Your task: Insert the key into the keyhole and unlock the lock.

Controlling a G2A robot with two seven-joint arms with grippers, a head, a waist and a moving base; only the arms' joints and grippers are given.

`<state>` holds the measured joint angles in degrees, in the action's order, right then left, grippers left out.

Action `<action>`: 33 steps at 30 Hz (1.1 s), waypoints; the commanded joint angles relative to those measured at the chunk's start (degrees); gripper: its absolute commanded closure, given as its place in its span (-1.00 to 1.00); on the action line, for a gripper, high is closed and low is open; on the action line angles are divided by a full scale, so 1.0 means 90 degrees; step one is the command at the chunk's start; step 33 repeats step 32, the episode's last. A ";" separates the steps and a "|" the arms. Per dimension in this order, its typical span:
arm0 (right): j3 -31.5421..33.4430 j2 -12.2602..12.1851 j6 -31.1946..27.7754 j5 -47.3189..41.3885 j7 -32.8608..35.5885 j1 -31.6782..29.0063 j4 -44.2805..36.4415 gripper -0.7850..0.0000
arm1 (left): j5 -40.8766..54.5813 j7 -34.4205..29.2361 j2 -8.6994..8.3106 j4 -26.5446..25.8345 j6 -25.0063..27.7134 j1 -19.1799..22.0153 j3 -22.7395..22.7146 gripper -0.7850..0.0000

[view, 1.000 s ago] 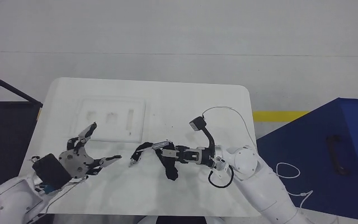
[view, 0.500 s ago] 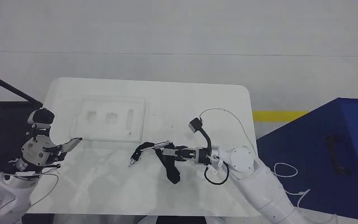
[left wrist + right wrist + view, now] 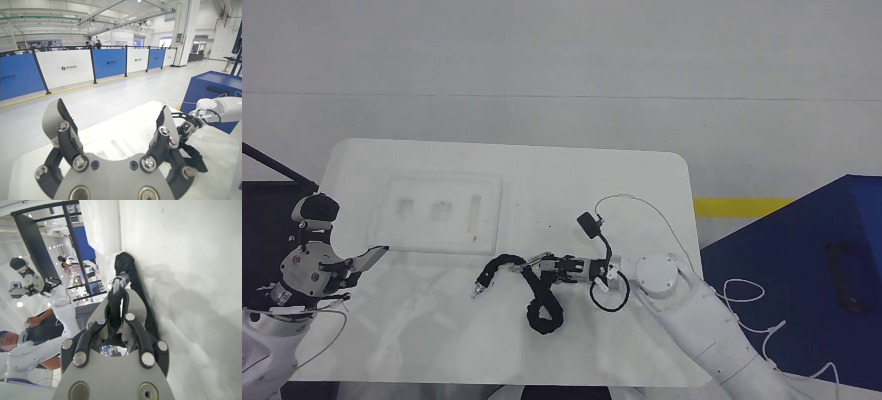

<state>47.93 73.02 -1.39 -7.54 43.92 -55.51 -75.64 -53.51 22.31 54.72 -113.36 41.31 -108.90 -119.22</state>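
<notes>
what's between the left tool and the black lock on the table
Nothing visible: bare table lies between the open left tool and the near end of the lock. The white tray sits aside; the right tool is shut on the lock.

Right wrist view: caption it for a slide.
Right gripper clamps the black cable lock, whose loose length lies on the white table.

The left gripper (image 3: 364, 270) was drawn back from beside the tray to the left edge of the counter (image 3: 592, 180). The right gripper (image 3: 540, 268) was rolled at the wrist, and the cable lock (image 3: 542, 312) was curled into a loop.
</notes>
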 commanded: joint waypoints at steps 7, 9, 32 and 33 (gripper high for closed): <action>0.0798 -0.0268 -0.0201 0.1852 -0.1968 -0.0883 -0.1586 -1.00 | 0.0000 0.0000 0.0000 0.0000 0.0000 0.0000 0.0000 -1.00; 0.1137 -0.0358 -0.0322 0.2206 -0.2484 -0.1358 -0.2248 -1.00 | 0.0000 0.0000 0.0000 0.0000 0.0000 0.0000 0.0000 -1.00; 0.2258 -0.0626 -0.1393 0.3301 -0.3398 -0.2918 -0.3898 -1.00 | 0.0000 0.0000 0.0000 0.0000 0.0000 0.0000 0.0000 -1.00; 0.2258 -0.0626 -0.1393 0.3301 -0.3398 -0.2918 -0.3898 -1.00 | 0.0000 0.0000 0.0000 0.0000 0.0000 0.0000 0.0000 -1.00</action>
